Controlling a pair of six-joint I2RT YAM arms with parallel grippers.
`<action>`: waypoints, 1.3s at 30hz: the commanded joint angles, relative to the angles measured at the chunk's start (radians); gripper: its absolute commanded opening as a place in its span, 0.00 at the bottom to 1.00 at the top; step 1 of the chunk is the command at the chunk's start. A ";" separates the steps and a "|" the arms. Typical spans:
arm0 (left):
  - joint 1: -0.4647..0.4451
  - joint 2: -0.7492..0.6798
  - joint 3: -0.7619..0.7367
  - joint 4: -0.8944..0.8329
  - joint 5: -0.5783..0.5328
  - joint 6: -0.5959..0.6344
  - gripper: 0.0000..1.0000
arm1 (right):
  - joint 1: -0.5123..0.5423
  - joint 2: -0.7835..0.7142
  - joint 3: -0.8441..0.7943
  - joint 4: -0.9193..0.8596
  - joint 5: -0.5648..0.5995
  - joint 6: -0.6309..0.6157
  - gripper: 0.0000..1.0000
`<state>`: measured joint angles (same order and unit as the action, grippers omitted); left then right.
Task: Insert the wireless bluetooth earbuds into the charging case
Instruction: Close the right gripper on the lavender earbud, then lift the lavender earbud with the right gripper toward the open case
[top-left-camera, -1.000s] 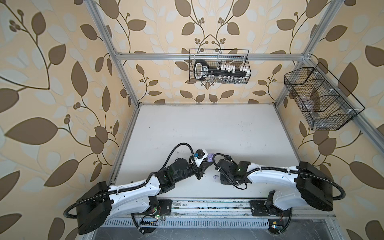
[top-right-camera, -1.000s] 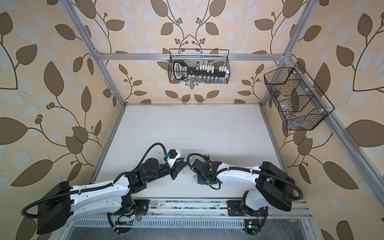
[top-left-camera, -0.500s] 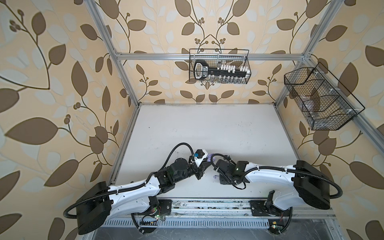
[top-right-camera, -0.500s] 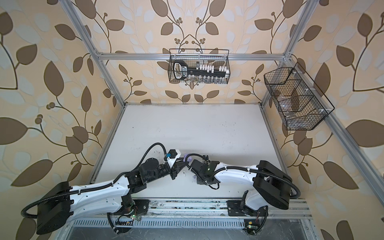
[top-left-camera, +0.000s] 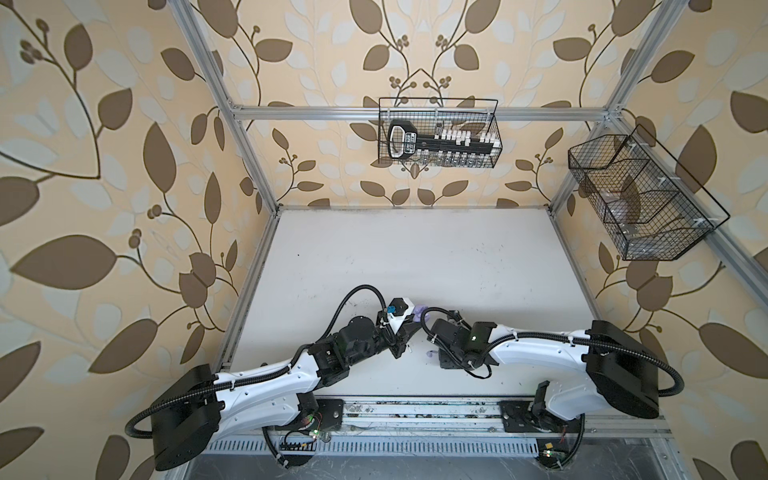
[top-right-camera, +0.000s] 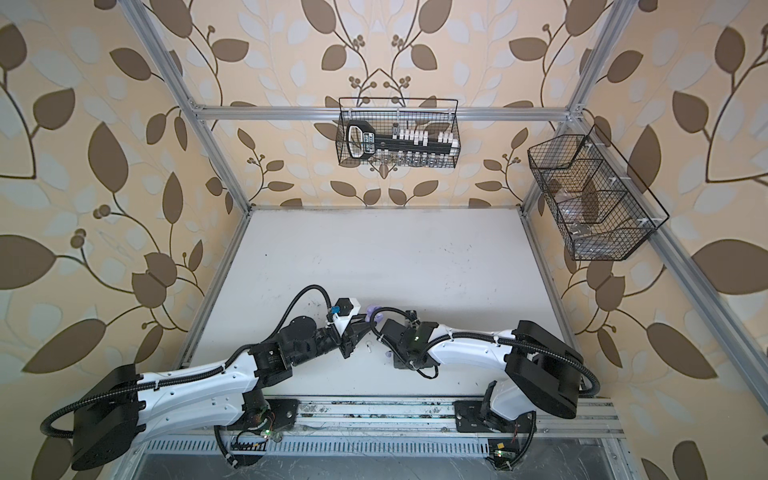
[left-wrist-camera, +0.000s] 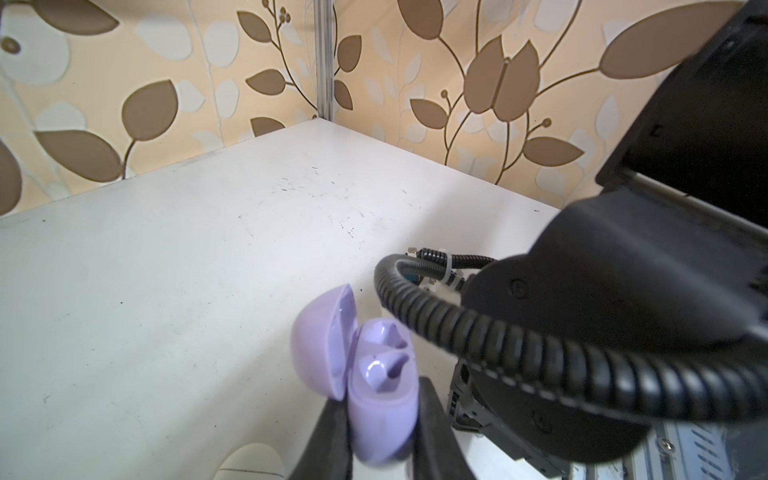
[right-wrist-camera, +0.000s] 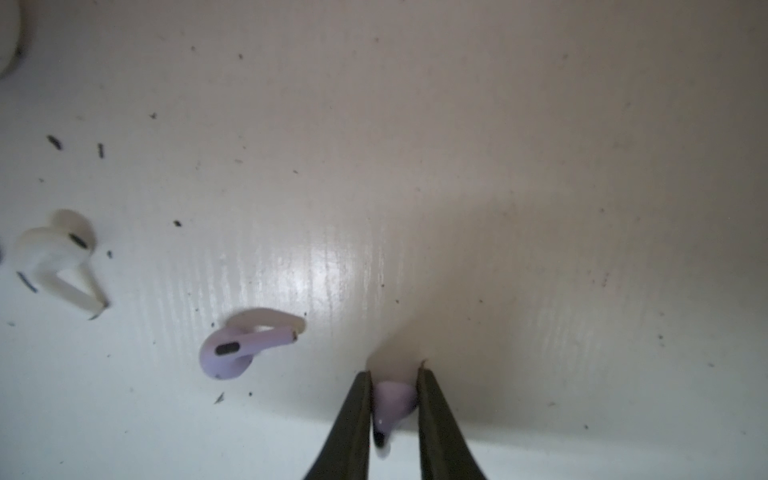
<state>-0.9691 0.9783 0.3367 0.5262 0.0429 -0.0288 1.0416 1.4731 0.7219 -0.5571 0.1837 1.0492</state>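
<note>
My left gripper (left-wrist-camera: 378, 395) is clamped on the lilac charging case (left-wrist-camera: 374, 399), the two fingers pressing its lower half from either side. The left wrist view shows the lid swung open and the two moulded wells facing up; whether anything sits in them I cannot tell. In both top views that case is only a small lilac patch (top-left-camera: 419, 311) poking out past my left fingertips. A rounded white case (left-wrist-camera: 249, 461) shows beneath my left hand in the left wrist view, and its edge in a corner of the right wrist view. My right gripper (right-wrist-camera: 394, 374) is hidden under its own wrist in both top views. The right wrist view shows it closed on a lilac earbud (right-wrist-camera: 394, 401), with a finger (right-wrist-camera: 357, 415) tight against each side. Whether that earbud is off the table (top-left-camera: 415, 257) I cannot tell. Just beside my right fingertips, on the side toward my left hand, a second lilac earbud (right-wrist-camera: 237, 349) lies on its side. A white earbud (right-wrist-camera: 58, 262) lies farther out the same way. From above I find only a lilac speck (top-left-camera: 430, 354) at the edge of my right wrist (which of the two lilac earbuds, I cannot say).
</note>
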 joint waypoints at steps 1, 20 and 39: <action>0.000 -0.015 0.006 0.016 -0.015 -0.006 0.02 | 0.006 0.017 0.017 -0.031 0.014 0.002 0.21; 0.000 -0.010 0.007 0.015 -0.016 -0.006 0.02 | 0.008 -0.008 0.017 -0.040 0.030 0.005 0.19; 0.000 0.006 0.013 0.013 -0.011 -0.008 0.03 | -0.009 -0.076 0.038 -0.061 0.137 0.001 0.19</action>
<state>-0.9691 0.9806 0.3367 0.5190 0.0429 -0.0288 1.0378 1.4166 0.7238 -0.5892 0.2611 1.0492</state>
